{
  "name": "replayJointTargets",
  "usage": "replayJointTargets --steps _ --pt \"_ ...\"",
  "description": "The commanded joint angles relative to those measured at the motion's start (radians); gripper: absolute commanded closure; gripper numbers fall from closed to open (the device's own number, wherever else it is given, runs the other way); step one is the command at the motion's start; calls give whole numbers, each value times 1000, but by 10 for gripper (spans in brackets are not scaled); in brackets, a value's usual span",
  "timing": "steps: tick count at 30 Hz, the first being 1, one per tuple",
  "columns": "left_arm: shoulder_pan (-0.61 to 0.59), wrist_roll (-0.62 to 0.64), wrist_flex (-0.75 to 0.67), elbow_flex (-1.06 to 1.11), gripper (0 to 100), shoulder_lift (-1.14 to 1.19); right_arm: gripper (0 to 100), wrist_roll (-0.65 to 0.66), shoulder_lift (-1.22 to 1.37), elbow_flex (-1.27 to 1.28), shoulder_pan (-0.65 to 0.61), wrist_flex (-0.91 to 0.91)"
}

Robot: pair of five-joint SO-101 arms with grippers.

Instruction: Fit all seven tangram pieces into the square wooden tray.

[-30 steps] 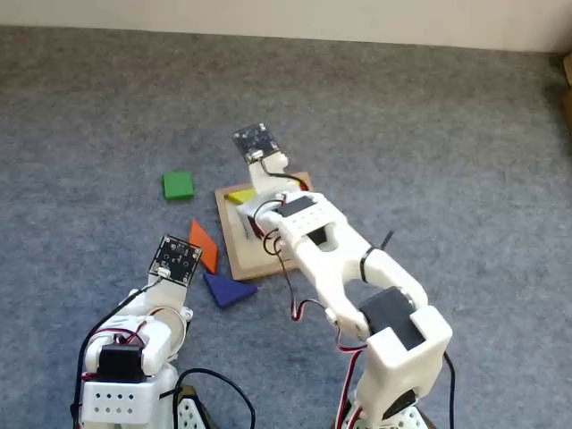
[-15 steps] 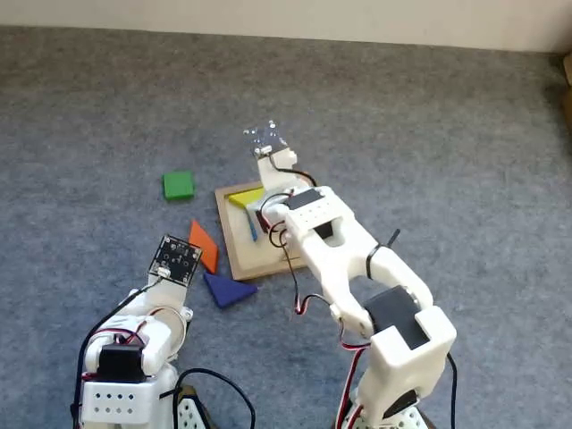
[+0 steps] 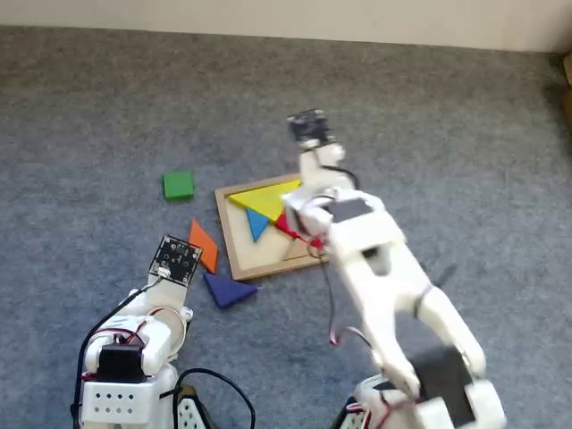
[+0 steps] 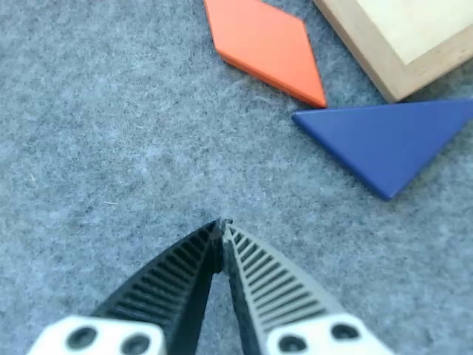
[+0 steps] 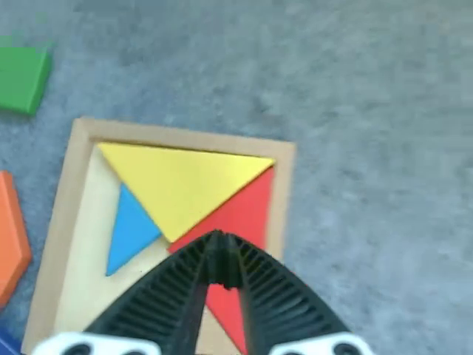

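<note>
Counter: the grey fuzzy counter (image 3: 447, 116) carries everything.

Right arm: the white right arm (image 3: 384, 268) is stretched far out, along the right side of the tray. The right hand (image 5: 219, 240) hangs over the tray and points down at the red piece, close to the tip of the yellow one. Its two fingers are pressed together and it holds nothing. I cannot tell if it touches the red piece.

Left arm: the white left arm (image 3: 134, 340) is folded back at the near edge of the counter. The left hand (image 4: 222, 225) points down at bare counter. Its fingers are squeezed tight together with nothing in them. The dark blue piece and the orange piece lie near it.

Tray: the square wooden tray (image 3: 225, 231) lies flat in the middle of the counter, turned a little. Four pieces sit in it, and part of its floor is bare.

Yellow piece: the big yellow triangle (image 3: 266, 198) lies in the tray along the far side.

Red piece: the red triangle (image 5: 236, 214) lies in the tray by the right side, touching the yellow one.

Dark blue piece: the dark blue triangle (image 3: 228, 289) lies on the counter, just beside the tray's near left corner.

Orange piece: the orange slanted four-sided piece (image 3: 204, 245) lies on the counter, just left of the tray.

Green piece: the green square (image 3: 178, 185) lies on the counter, farther off to the left, apart from the tray.

Light blue piece: the small light blue triangle (image 3: 257, 223) lies in the tray, tucked under the yellow one.
</note>
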Motion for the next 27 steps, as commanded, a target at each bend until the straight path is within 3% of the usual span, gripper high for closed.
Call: replayJointTargets --steps 1,12,27 --pt "-10 -9 6 19 992 -27 987 5 -255 79 74 4" --pt "-10 -9 6 19 992 -27 983 12 -746 506 257 1" --pt "-10 -9 6 19 992 -27 982 8 -1038 868 266 1"
